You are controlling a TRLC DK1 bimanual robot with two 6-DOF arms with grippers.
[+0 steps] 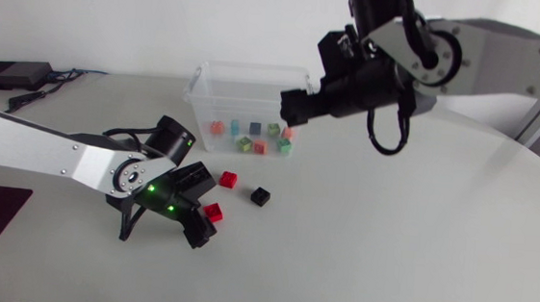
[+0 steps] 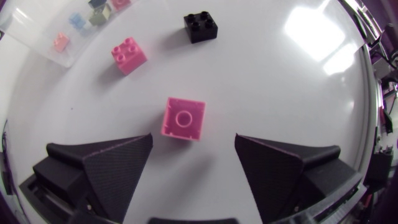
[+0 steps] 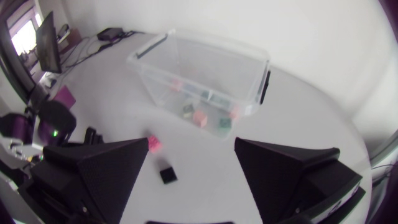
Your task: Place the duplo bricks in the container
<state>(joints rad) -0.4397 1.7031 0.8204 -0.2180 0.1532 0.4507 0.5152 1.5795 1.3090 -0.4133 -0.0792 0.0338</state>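
1. Left arm [image 1: 48, 153] enters at the left edge of the head view. Its wrist sits low over the table [image 1: 389, 238], lower centre-left of the frame.
2. Left gripper [image 2: 193, 142]: fingers spread wide, pinching nothing.
3. Flipped red brick [image 2: 183, 118] lies hollow side up on the table, between the left fingertips and slightly ahead of them. There is a gap to each finger, no contact.
4. Second red brick [image 2: 129, 55] sits studs up, further ahead of the left gripper, toward the container. Black brick [image 2: 201, 27] is near it but apart, also studs up.
5. In the head view all three loose bricks sit centre-left of the frame, below the container. None touches another.
6. Container [image 1: 246, 86]: clear open-topped tub, upper centre of the head view.
7. Sorted bricks [image 1: 260, 146]: a handful lie on the tub floor toward its near wall, in orange-red, blue and green. Exact count is hard to tell.
8. Right arm [image 1: 509, 54] enters at the right edge, upper right of the head view.
9. Right gripper [image 3: 192, 144]: fingers spread, nothing between them. In the head view it hangs by the container's right end, raised off the table.
10. In the right wrist view the container lies ahead of the right fingertips. The second red brick and the black brick are on the table nearer the gripper, on its left-finger side.
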